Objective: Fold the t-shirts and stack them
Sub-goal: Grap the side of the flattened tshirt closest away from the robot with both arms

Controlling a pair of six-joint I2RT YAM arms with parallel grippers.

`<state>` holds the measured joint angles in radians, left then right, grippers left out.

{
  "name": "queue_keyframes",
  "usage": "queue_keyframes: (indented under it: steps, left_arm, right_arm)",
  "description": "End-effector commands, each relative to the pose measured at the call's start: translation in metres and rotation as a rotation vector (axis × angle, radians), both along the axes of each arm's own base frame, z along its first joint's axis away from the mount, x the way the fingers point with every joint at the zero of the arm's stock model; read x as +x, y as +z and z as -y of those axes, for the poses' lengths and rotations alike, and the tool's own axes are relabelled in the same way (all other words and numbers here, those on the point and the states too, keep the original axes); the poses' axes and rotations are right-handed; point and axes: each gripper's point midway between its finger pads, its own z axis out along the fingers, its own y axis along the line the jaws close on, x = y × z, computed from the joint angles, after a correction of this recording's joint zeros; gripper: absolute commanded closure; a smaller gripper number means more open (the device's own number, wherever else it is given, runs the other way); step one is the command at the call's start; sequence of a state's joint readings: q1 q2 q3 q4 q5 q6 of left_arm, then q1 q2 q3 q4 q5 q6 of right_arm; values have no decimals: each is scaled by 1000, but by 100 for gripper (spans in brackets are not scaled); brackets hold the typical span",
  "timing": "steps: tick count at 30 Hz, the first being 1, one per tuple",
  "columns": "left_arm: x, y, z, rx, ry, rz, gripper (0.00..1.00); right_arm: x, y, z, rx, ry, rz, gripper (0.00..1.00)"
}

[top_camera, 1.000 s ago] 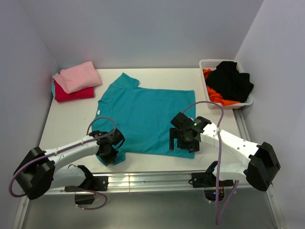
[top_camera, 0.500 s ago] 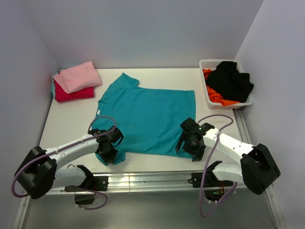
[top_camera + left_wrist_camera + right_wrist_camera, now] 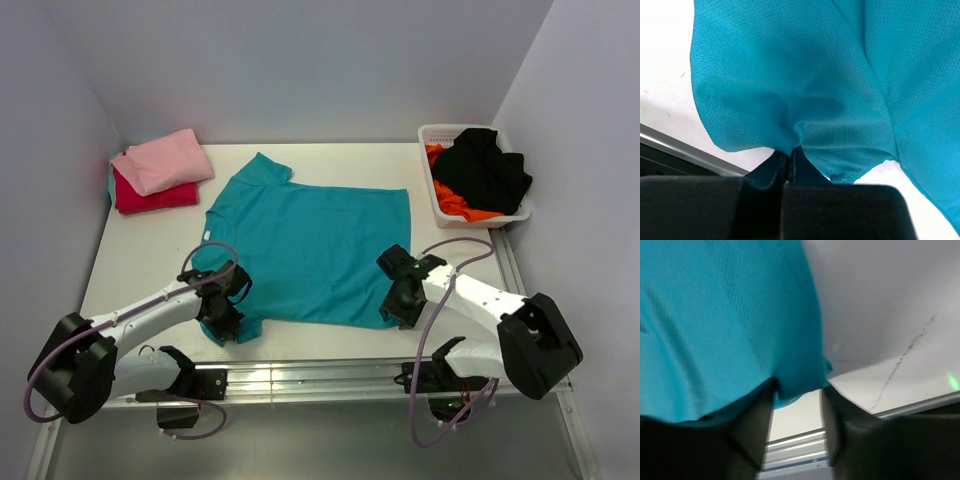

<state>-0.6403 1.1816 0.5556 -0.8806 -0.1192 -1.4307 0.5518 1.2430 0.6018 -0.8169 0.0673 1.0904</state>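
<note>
The teal t-shirt lay flat on the counter, one side near the front edge. The left fingers pinched its near-left corner. The right fingers stood parted astride the near-right corner, beside bare counter.

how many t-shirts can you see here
5. The teal t-shirt is spread flat mid-table; the pink t-shirt is folded on the red t-shirt at back left; the black t-shirt is piled over the orange t-shirt in the basket at back right. More may be hidden beneath.

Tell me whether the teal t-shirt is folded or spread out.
Spread out. The teal t-shirt lies open on the table, body and sleeve showing, unfolded; only one near corner bunches in the left claw.
</note>
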Motion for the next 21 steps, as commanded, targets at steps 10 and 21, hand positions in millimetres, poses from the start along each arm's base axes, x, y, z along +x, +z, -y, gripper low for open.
queue_keyframes:
  steps: [10, 21]
  left_arm:
    - [18, 17, -13, 81, -23, 41, 100]
    - [56, 82, 21, -1, -87, 96, 100]
  right_arm:
    - [7, 25, 18, -76, -24, 60, 100]
    - [23, 64, 13, -68, 13, 110, 100]
